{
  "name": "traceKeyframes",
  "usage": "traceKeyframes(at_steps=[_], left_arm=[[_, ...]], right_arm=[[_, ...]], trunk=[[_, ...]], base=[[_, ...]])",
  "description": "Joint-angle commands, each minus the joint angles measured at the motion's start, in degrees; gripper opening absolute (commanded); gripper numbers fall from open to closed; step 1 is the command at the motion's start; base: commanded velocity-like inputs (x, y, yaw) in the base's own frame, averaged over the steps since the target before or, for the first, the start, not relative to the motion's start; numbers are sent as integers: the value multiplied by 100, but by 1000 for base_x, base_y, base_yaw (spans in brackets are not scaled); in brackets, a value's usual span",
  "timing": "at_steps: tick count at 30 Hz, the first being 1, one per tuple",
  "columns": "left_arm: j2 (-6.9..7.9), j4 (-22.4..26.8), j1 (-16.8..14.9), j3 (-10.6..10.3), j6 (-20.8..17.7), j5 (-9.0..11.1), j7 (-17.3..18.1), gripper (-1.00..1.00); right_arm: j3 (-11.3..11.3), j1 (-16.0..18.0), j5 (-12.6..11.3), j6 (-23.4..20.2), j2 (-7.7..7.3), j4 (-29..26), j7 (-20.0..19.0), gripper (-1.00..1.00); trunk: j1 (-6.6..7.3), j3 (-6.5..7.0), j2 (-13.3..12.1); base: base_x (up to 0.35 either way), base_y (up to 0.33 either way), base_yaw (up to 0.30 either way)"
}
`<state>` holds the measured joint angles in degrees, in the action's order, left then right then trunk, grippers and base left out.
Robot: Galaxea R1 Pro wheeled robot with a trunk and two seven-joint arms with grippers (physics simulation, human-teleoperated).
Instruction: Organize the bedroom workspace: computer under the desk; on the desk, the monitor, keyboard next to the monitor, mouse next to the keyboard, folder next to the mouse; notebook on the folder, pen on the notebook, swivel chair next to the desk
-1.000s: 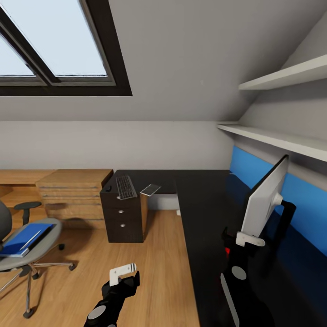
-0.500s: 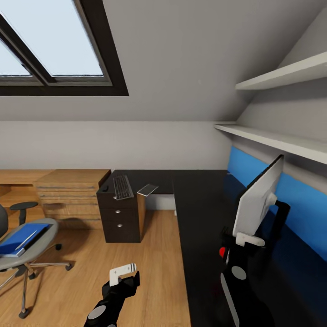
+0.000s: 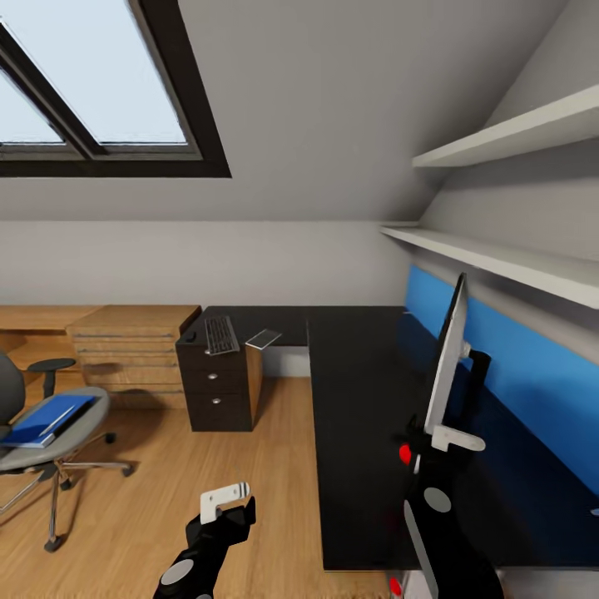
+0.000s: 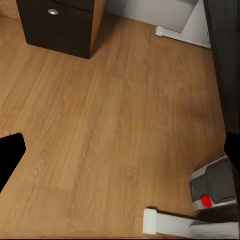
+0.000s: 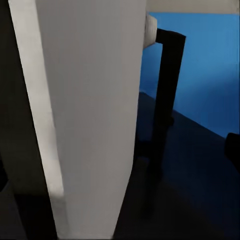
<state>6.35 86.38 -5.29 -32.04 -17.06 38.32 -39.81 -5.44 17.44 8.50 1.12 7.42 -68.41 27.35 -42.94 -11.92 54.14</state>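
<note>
My left gripper [image 3: 226, 497] hung over bare floor, grip unreadable, my right gripper [image 3: 439, 439] was open at the monitor [image 3: 443, 366] standing on the desk [image 3: 358, 399], the folder [image 3: 43, 418] lay on the chair [image 3: 50, 433], keyboard [image 3: 221, 334] on the far end.

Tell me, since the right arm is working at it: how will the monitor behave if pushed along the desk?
The monitor is a tall thin panel on a slim stand, so a high push would probably tip it. It likely slides readily on the glossy desk. The right gripper sits at its lower edge, the safer place to push.
</note>
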Motion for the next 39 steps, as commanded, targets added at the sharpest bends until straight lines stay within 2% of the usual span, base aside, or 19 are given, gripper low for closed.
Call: traceKeyframes(at_steps=[1, 6, 18, 34, 39], left_arm=[[6, 9, -7, -11, -17, 27, -44, 100], [15, 10, -7, -9, -17, 13, -44, 100], [16, 10, -7, -5, -17, 21, -44, 100], [15, 10, -7, 2, -17, 18, -44, 100], [16, 10, -7, 9, -17, 30, -44, 100]], right_arm=[[-10, 5, 29, 11, 5, 6, 7, 100], [-10, 5, 29, 13, 5, 12, 7, 100], [-10, 5, 29, 15, 5, 4, 7, 100], [-10, 5, 29, 20, 5, 5, 3, 100], [-10, 5, 29, 20, 5, 7, 3, 100]], trunk=[[2, -8, 6], [2, -8, 6], [2, -8, 6], [2, -8, 6], [2, -8, 6]], base=[[-305, -115, 0], [-231, -171, 0], [-15, -103, 0], [0, -286, 0], [0, -108, 0]])
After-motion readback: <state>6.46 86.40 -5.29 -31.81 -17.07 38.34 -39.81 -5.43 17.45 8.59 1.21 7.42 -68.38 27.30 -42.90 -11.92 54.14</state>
